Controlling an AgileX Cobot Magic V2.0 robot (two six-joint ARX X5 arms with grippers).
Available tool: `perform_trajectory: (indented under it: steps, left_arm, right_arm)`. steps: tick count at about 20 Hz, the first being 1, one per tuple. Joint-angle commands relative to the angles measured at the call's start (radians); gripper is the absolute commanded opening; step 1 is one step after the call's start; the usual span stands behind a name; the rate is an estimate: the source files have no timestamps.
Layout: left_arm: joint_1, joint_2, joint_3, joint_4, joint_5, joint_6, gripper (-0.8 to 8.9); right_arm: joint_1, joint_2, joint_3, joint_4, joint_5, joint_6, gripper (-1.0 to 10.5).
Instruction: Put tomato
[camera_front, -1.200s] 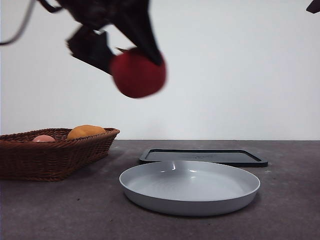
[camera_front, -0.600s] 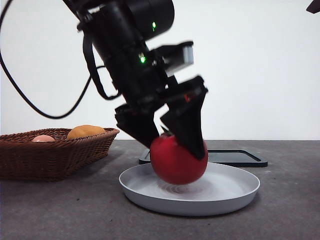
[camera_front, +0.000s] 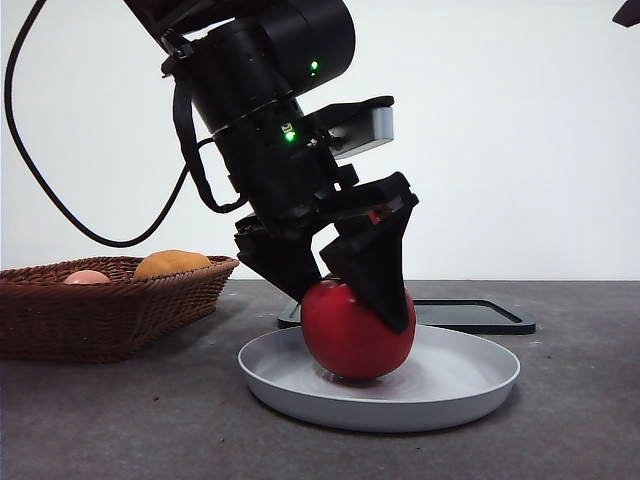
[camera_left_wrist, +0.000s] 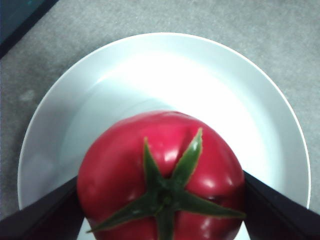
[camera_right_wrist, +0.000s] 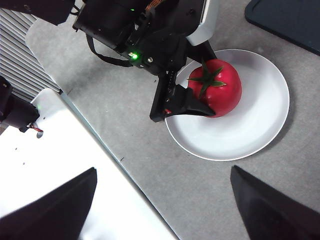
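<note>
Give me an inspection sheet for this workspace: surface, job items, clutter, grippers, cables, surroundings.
Surface: dark grey table, matte, no spills seen.
Job items: red tomato resting in the white plate, green stem up, toward the plate's side nearer the basket.
Clutter: brown wicker basket holding an orange fruit and a pink fruit; dark flat tray behind the plate.
Grippers: left gripper closed on the tomato, one jaw on each side; right gripper open, high above the table, holding nothing.
Cables: black cable looping from the left arm, hanging above the basket.
Surroundings: plain white wall; white panel beside the table.
</note>
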Motion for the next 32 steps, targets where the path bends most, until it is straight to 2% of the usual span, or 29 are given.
perform_trajectory:
  steps: [1,3,7,10,11,16,20,22,28,32]
  left_arm:
    - [-0.013,0.023,0.014,0.006,-0.003,0.016,3.55]
    - [-0.014,0.023,0.014,0.006,-0.003,0.016,4.32]
    - [-0.014,0.023,0.014,0.003,-0.003,0.015,4.48]
    - [-0.014,0.023,0.014,0.002,-0.003,0.014,5.84]
    - [-0.014,0.023,0.014,0.002,-0.003,0.014,5.98]
    - [-0.012,0.022,0.039,-0.029,-0.003,-0.010,5.94]
    - [0.002,0.016,0.129,-0.142,-0.042,-0.012,5.94]
    - [0.027,-0.005,0.171,-0.174,-0.049,-0.039,5.94]
    - [0.161,-0.197,0.190,-0.186,-0.047,-0.137,5.94]
    - [0.258,-0.381,0.190,-0.222,0.008,-0.147,5.93]
  right_arm:
    - [0.007,0.008,0.019,0.006,-0.002,0.003,4.2]
    - [0.007,0.008,0.019,0.006,-0.002,0.003,4.2]
    - [0.007,0.008,0.019,0.005,-0.002,0.004,4.2]
    - [0.007,0.008,0.019,0.005,-0.002,0.004,4.2]
    - [0.007,0.008,0.019,0.005,-0.002,0.004,4.2]
    - [0.007,0.008,0.019,0.004,-0.002,0.004,4.2]
    - [0.007,0.008,0.019,0.004,-0.002,0.004,4.2]
    - [0.007,0.008,0.019,0.004,-0.002,0.004,4.2]
    - [0.007,0.008,0.019,0.005,-0.002,0.003,4.2]
    - [0.007,0.008,0.019,0.006,0.003,0.003,4.2]
